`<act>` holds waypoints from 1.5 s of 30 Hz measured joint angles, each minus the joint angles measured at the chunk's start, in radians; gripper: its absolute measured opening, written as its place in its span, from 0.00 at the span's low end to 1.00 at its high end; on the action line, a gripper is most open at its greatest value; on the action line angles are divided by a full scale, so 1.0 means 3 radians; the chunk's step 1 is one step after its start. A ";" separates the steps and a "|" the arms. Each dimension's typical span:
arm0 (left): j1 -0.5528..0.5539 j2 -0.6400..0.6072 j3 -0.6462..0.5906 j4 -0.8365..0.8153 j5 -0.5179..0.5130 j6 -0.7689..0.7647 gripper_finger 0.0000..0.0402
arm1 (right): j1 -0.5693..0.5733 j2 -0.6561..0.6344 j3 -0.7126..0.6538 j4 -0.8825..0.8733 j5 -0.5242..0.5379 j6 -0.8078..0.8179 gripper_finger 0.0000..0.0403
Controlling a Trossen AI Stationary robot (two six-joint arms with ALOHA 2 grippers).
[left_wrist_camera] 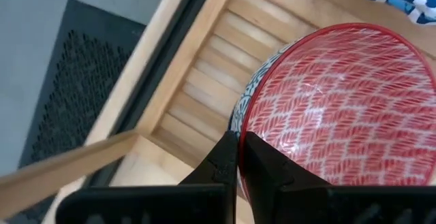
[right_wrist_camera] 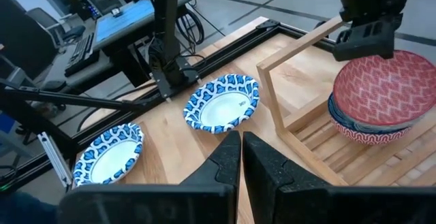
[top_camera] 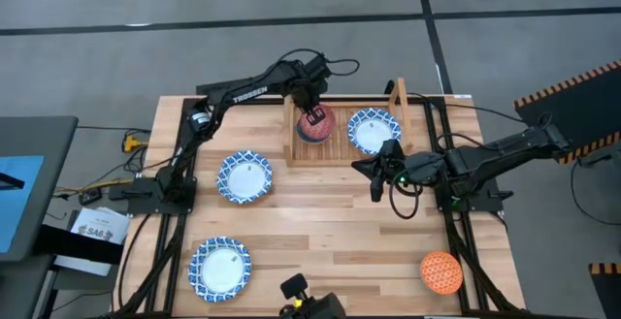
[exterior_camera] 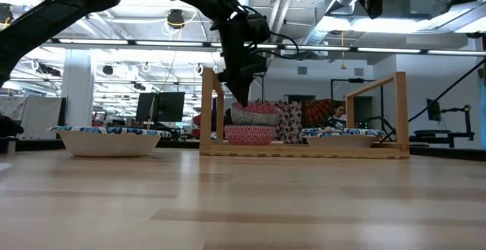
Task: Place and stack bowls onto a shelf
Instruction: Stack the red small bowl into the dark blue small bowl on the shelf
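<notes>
The left gripper (top_camera: 312,105) is reaching down over the light wooden slatted shelf (top_camera: 340,154), its two dark fingers pressed onto the near rim of the red herringbone-patterned round bowl (top_camera: 316,122), one finger inside the wall and one outside as far as the left wrist view shows. That red bowl sits directly under the gripper, nested on what looks like a small blue patterned bowl (right_wrist_camera: 340,115), with another red-patterned layer showing at the base of the pile in the low view. Just beside the gripper, toward the other arm, a wide white bowl with a blue patterned rim (top_camera: 374,130) lies in the same shelf. The right gripper (top_camera: 376,174) hovers over bare table just in front of the shelf, fingers pressed together and holding nothing. Two more white-and-blue bowls (top_camera: 245,176) (top_camera: 219,267) rest on the tabletop well away from the working gripper, and an orange round bowl (top_camera: 441,271) sits upright near the right arm's base. These look like glazed ceramic: stiff, fairly heavy, slick and chippable, so a firm pinch across the rim wall seems the sensible hold, and releasing gently should keep the stack from rocking.
</notes>
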 joint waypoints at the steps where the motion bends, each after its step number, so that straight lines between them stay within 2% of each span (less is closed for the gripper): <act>1: 0.0000 -0.0001 0.0000 0.0000 -0.0022 0.0036 0.00 | 0.0001 0.0000 0.0001 0.0000 0.0000 0.0000 0.11; 8: 0.0003 -0.0001 -0.0005 -0.0236 -0.0109 0.0178 0.00 | 0.0001 0.0000 0.0000 -0.0004 -0.0001 -0.0001 0.11; 16: 0.0014 -0.0001 -0.0018 -0.0175 0.0212 0.0001 0.00 | 0.0000 0.0000 0.0000 -0.0021 -0.0001 -0.0001 0.11; 25: 0.0017 -0.0001 -0.0019 -0.0196 0.0216 -0.0139 0.01 | 0.0000 0.0000 0.0000 -0.0022 0.0000 0.0000 0.11; 34: 0.0009 -0.0007 -0.0019 -0.0180 0.0172 -0.0180 0.08 | 0.0000 0.0000 0.0000 -0.0022 -0.0001 0.0000 0.11; 45: 0.0016 -0.0008 0.0016 -0.0179 0.0264 -0.0239 0.22 | 0.0000 0.0000 0.0000 -0.0023 -0.0001 0.0000 0.11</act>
